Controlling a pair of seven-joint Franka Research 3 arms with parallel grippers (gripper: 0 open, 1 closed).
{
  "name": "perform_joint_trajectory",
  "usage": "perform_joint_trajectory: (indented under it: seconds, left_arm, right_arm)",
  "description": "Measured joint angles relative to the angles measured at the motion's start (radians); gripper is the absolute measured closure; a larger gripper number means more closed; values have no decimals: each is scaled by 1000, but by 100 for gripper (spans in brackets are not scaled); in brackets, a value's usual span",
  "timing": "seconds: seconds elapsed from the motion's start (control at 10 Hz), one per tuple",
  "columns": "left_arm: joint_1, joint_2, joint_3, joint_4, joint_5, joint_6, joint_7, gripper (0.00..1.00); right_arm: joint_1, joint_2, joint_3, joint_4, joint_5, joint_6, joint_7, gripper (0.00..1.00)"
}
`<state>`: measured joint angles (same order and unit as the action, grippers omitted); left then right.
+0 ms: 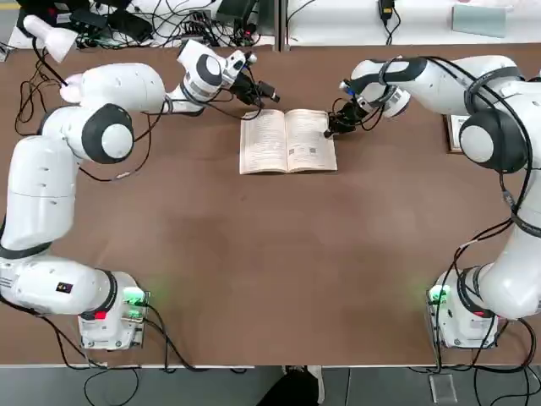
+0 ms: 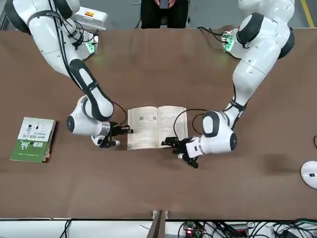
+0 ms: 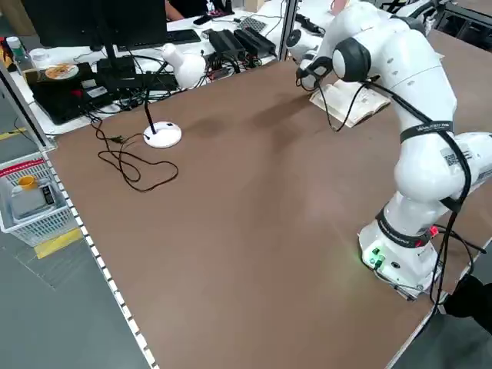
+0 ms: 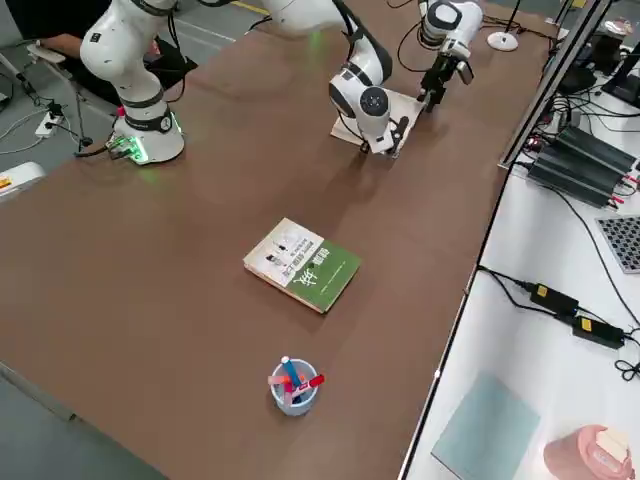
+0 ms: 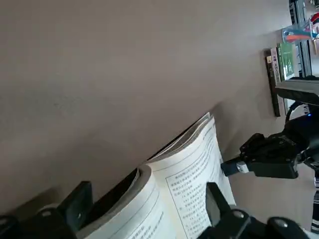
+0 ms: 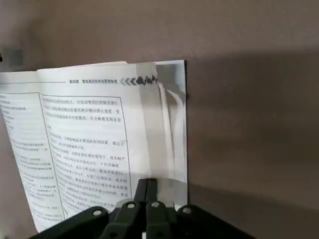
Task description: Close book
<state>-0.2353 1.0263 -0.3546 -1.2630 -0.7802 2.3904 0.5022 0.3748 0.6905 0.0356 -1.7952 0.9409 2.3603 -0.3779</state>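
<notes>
Mid-table toward the far edge, the book point(image 1: 287, 140) lies open and flat on the brown table point(image 1: 270, 271), cream printed pages up.

Right gripper point(image 1: 331, 128) sits low at the book's right-hand page edge, near the far corner. Fingers pinched together; in the right wrist view the tips point(image 6: 145, 191) rest right at the page edge. Can't tell whether a page is actually caught between them.

Left gripper point(image 1: 260, 93) is at the far left corner of the book, just above it. In the left wrist view its fingers point(image 5: 215, 199) stand apart, straddling the left-hand page stack, nothing held. Can't tell if they touch the paper.

Green-and-white book point(image 2: 33, 139) lies closed on the robot's right side, well apart from the open one. Cup of pens point(image 4: 292, 385) stands on the table near that green book. White desk lamp point(image 3: 175, 84) stands on the left side of the table.
</notes>
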Motion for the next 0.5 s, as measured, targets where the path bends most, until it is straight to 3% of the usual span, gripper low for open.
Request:
perform_joint_trajectory:
  seconds: [0.5]
  left_arm:
    - [17, 10, 0, 1, 0, 0, 27, 0]
  right_arm:
    - [0, 0, 0, 0, 0, 0, -2, 99]
